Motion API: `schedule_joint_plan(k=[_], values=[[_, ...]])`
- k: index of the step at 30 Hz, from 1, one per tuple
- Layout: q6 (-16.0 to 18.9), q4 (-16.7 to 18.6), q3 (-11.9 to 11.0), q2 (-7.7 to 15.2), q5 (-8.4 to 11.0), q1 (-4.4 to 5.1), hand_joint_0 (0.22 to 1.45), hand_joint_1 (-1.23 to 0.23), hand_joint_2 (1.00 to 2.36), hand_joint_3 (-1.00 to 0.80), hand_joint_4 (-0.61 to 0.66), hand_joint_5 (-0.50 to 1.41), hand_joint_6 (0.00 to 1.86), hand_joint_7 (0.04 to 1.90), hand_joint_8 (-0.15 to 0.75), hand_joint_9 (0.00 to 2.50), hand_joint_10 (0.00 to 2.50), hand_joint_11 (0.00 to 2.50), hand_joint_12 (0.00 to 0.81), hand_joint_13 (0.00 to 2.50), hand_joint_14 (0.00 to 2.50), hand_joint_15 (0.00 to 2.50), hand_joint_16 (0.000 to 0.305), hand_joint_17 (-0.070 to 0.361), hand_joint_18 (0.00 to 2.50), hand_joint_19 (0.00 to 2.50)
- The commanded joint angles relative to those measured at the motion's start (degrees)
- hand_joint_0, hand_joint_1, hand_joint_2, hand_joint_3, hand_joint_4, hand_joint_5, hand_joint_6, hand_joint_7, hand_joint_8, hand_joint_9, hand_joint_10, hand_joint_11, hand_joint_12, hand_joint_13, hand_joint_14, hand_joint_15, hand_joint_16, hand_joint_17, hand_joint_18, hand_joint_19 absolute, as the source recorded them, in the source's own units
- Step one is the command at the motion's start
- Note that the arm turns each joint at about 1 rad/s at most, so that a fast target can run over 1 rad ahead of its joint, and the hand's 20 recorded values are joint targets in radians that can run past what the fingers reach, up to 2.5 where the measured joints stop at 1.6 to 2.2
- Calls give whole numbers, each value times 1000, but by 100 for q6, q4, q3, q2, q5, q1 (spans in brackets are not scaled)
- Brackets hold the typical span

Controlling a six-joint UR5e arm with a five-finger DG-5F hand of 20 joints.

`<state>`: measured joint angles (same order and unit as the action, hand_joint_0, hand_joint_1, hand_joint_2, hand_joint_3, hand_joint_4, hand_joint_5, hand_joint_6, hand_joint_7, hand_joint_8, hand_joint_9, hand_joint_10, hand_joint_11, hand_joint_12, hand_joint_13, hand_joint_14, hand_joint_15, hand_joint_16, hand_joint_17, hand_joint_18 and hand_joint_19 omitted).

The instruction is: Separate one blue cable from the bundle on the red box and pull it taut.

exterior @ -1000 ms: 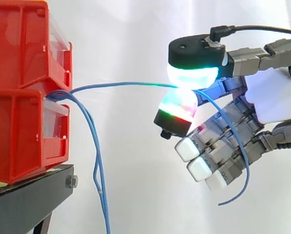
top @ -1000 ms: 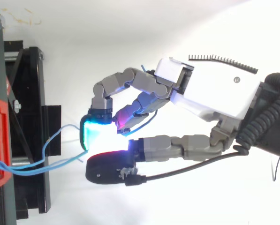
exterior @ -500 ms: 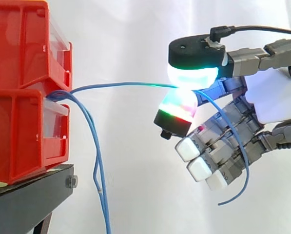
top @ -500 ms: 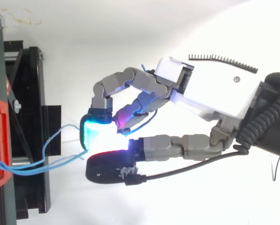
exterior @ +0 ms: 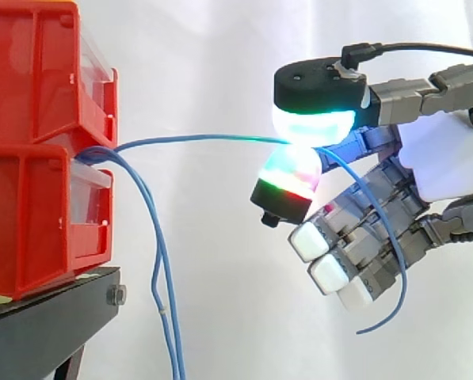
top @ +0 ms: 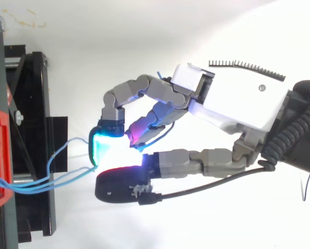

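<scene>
One blue cable point(exterior: 196, 139) runs almost level from the bundle point(exterior: 93, 154) at the front of the red bins point(exterior: 38, 150) to my hand point(exterior: 442, 162), which is shut on it: a glowing pad above and one below pinch it at mid-height. Its free tail point(exterior: 390, 261) curls down past the other fingers, which are curled. The rest of the blue cables point(exterior: 161, 277) hang down from the bins. From above, the pinched cable point(top: 74, 174) leaves the bins toward the hand point(top: 232, 104).
The red bins are stacked on a black stand point(exterior: 54, 324) at the left. A white curtain lies behind. The stand's frame point(top: 27, 150) is at the left in the top view.
The hand has stayed in place. The hanging blue cables have swung slightly to the right and the strands by the bins have shifted a little.
</scene>
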<state>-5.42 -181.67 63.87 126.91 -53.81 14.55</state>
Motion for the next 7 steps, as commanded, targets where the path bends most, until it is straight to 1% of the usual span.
schedule_joint_plan(k=[1, 7], values=[[-3, 0, -6, 0, 2, 4, 561, -848, 1093, 25, -36, -81, 864, 1239, 401, 1041, 6, 407, 541, 974, 11, 353, 66, 149, 975, 253], [6, 0, 3, 0, -7, 4, 562, -848, 1088, 26, -41, -81, 865, 1231, 402, 1048, 6, 413, 544, 976, 10, 353, 66, 149, 976, 253]])
